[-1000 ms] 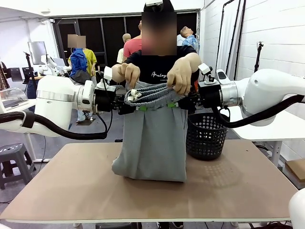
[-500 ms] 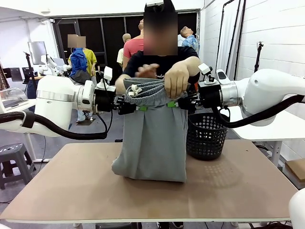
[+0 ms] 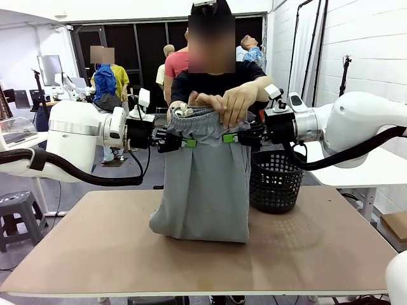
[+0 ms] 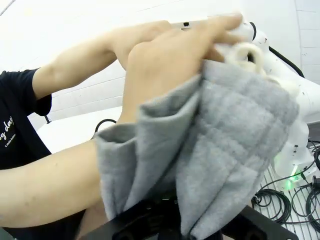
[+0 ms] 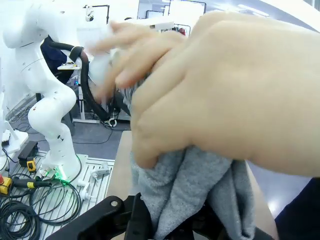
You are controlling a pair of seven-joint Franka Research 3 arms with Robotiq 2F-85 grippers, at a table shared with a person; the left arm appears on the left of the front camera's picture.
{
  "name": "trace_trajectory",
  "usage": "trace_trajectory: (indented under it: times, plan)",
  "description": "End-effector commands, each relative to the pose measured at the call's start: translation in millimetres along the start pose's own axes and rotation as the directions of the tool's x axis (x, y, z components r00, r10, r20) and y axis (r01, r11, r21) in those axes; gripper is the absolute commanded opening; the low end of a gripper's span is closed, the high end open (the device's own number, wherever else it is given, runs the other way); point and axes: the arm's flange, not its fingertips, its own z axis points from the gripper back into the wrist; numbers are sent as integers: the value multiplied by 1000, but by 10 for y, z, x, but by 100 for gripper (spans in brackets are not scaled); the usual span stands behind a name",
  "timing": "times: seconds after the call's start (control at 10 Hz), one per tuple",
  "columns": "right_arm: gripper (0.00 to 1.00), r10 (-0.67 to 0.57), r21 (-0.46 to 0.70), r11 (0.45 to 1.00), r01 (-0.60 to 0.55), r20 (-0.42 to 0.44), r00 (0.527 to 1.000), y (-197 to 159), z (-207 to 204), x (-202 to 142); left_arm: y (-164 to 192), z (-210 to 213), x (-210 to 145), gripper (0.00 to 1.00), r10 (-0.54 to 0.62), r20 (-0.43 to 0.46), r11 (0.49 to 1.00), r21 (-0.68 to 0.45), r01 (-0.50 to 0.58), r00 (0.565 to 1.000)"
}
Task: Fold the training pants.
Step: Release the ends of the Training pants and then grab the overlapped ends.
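here we go: the training pants [image 3: 203, 184] hang like a curtain over the middle of the table [image 3: 95, 254], strung up by the waistband [image 3: 202, 119] between the two arms. the left gripper [image 3: 187, 143] is clamped tight on the waistband's left end, green pads pinching grey cloth. the right gripper [image 3: 230, 138] does the same on the right end, jaws closed down on fabric. both wrist views back that up, with grey fleece bunching straight out of the closed fingers. the person's hands [image 3: 226, 105] are in on it too, both gathered on top of the waistband at the middle, squeezing the elastic together. down below, the leg ends reach the tabletop and pile into a soft roll that bulges toward the left. the black mesh basket [image 3: 275, 183] stands just beside the pants on the right; whether it touches them, i can't tell.

how will this handle? soft and light, i'd say, with no stiffness at all: it drapes straight down and crumples where it lands. the knit looks grippy rather than slippery, and nothing here is fragile. the thick gathered elastic is the best hold, giving the pads bulk to bite. for a fold, i'd judge the outer corners of the waistband, then the leg hems, are the places to pinch, with the span held taut so the layers lie flat.
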Motion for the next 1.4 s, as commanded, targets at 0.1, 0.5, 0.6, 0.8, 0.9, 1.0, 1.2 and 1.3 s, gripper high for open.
trace_trajectory:
  times: [0.1,0.5,0.6,0.8,0.9,1.0,1.2,1.3]
  plan:
    - [0,5,3,1000,-5,-3,1000,27,-19,8,-4,6,21,0,-1,7,1000,1,1,1000]
    - [0,5,3,1000,-5,-3,1000,27,-19,8,-4,6,21,0,-1,7,1000,1,1,1000]
    - [0,5,3,1000,-5,-3,1000,27,-19,8,-4,6,21,0,-1,7,1000,1,1,1000]
    - [0,5,3,1000,-5,-3,1000,27,-19,8,-4,6,21,0,-1,7,1000,1,1,1000]
    - [0,5,3,1000,-5,-3,1000,27,-19,8,-4,6,21,0,-1,7,1000,1,1,1000]
    - [0,5,3,1000,-5,-3,1000,27,-19,8,-4,6,21,0,-1,7,1000,1,1,1000]
    - [0,5,3,1000,-5,-3,1000,27,-19,8,-4,6,21,0,-1,7,1000,1,1,1000]
    - [0,5,3,1000,-5,-3,1000,27,-19,8,-4,6,21,0,-1,7,1000,1,1,1000]
